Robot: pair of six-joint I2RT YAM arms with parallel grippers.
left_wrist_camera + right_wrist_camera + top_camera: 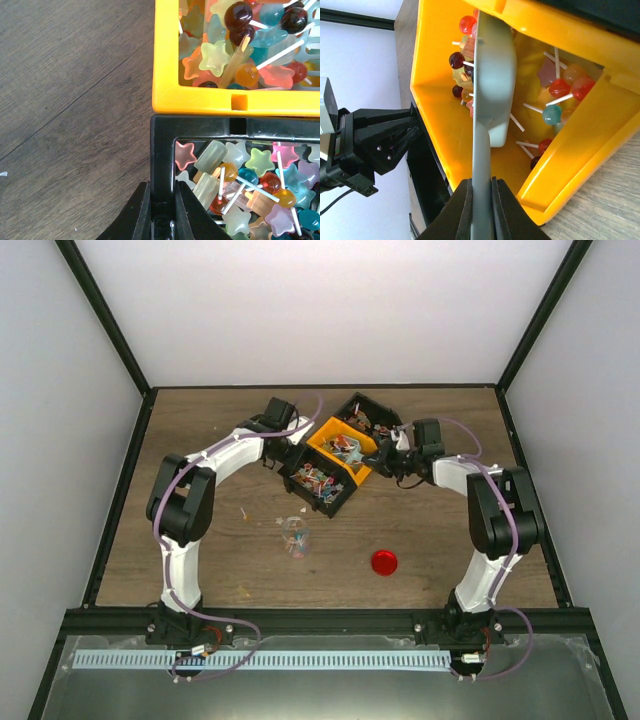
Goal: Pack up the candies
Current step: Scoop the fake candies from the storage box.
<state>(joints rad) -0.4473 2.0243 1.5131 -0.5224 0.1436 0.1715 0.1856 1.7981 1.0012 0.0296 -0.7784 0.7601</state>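
Candies [343, 448] are piled in the yellow bin [165, 60], upper centre overhead. Scooping step, looks like: scoop [492, 90] is clamped by right gripper [481, 185], black bin [162, 145] wall pinched by left gripper [162, 192]. Next a level lift is needed.

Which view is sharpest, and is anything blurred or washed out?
Left wrist view: sharpest, candies evenly lit. Right wrist view: scoop near the lens looks slightly soft, the wall behind bright and featureless. Top view: even light, candies tiny.
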